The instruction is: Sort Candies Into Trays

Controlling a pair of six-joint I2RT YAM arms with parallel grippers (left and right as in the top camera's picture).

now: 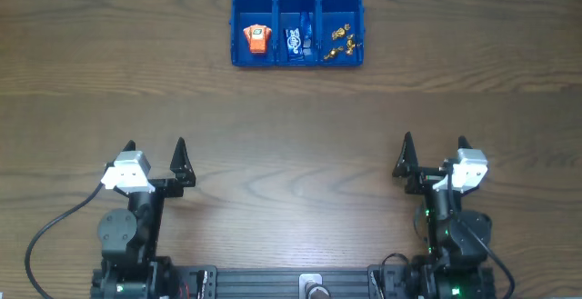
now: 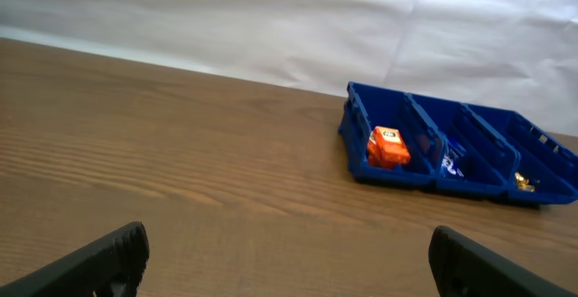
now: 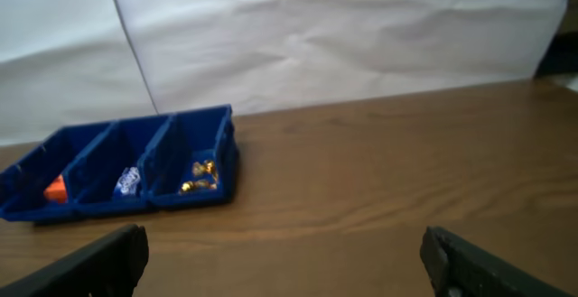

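The left claw [image 1: 155, 144] is held released, its two fingers spread wide with nothing between them, low over the wooden worktop [image 1: 291, 135] and close to its own arm's base. The right claw [image 1: 435, 140] is held the same way: fingers parted, nothing grasped, near its base. The two claws are set well apart from each other.

A blue tray [image 1: 235, 26] with three compartments is seen well ahead of both claws, resting flat on the worktop roughly midway between their lines of reach. From the left claw [image 2: 289, 243] the tray [image 2: 397, 178] lies ahead and off toward the right arm's side; from the right claw [image 3: 282, 238] the tray [image 3: 108, 208] lies ahead and off toward the left arm's side.

The candies are sorted by kind. An orange-wrapped candy [image 1: 257, 38] is held in the compartment on the left claw's side, a blue-wrapped candy [image 1: 296, 40] in the middle one, and several small gold candies [image 1: 341, 44] in the compartment on the right claw's side. No candy is touched by either claw.

Beyond the tray, a white sheet [image 2: 226, 17] is hung behind the worktop's far edge.
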